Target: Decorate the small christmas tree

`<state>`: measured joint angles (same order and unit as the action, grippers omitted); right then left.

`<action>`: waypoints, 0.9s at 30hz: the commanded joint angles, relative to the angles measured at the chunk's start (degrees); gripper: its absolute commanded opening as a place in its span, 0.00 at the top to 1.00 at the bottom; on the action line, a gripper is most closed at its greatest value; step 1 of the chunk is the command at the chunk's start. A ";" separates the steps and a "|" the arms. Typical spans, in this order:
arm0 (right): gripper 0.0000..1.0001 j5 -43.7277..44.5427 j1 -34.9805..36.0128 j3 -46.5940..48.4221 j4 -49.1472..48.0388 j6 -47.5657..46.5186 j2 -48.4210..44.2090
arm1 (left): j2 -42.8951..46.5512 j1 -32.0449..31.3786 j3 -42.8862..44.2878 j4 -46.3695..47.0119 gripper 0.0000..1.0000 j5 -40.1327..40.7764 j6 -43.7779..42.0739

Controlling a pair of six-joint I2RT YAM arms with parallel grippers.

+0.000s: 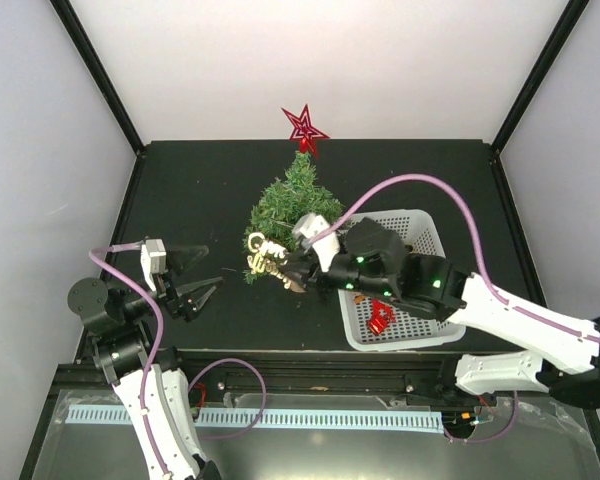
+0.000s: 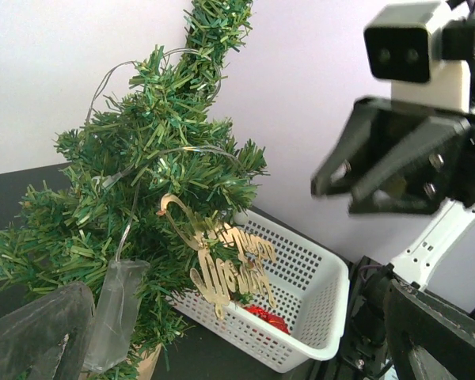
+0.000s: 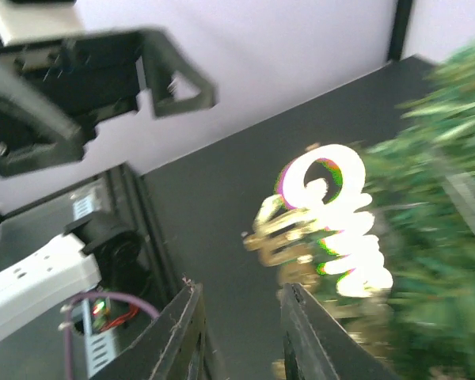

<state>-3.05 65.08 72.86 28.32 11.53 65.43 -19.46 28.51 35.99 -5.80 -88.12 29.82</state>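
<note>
The small christmas tree [image 1: 290,205] stands at the middle of the black table with a red star [image 1: 304,128] on its tip. A gold script ornament [image 1: 265,257] hangs on its lower front branches, also visible in the left wrist view [image 2: 226,265] and, blurred, in the right wrist view [image 3: 324,214]. My right gripper [image 1: 298,275] sits just beside this ornament, jaws apart with nothing between them [image 3: 241,297]. My left gripper [image 1: 205,270] hovers open to the left of the tree, holding nothing.
A white basket [image 1: 420,225] lies right of the tree under my right arm, with a red ornament [image 1: 381,317] inside it. A wire light string with a clear battery pack [image 2: 115,313] hangs on the tree. Black frame posts edge the table.
</note>
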 commanded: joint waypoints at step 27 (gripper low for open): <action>0.44 27.61 -12.06 -30.54 6.57 27.70 -16.40 | 0.34 1.66 -0.26 2.13 0.01 0.19 1.03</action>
<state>29.06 62.83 47.97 33.89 32.80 50.19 -19.44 29.56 35.75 -5.45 -88.09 30.13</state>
